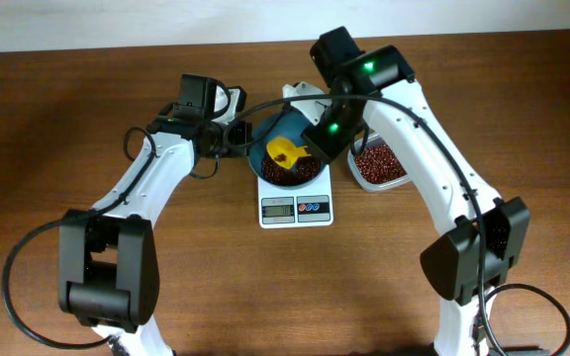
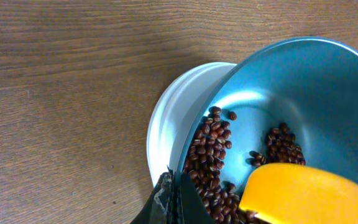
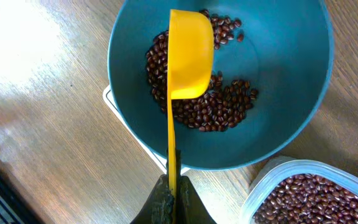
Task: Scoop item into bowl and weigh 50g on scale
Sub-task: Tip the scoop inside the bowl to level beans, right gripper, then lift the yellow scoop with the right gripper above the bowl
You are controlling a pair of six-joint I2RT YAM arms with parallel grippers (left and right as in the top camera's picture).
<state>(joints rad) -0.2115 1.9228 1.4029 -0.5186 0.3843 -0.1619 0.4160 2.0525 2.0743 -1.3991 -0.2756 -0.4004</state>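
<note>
Status: beans lie in a loose heap in the bottom of the bowl, and more fill the clear container just to its right. That bowl sits on the scale; the display reading is too small to tell. On the handle of the yellow scoop the right gripper has its jaws pinched narrow, cup over the beans. At the bowl's left rim the left gripper jaws clamp the wall.
</note>
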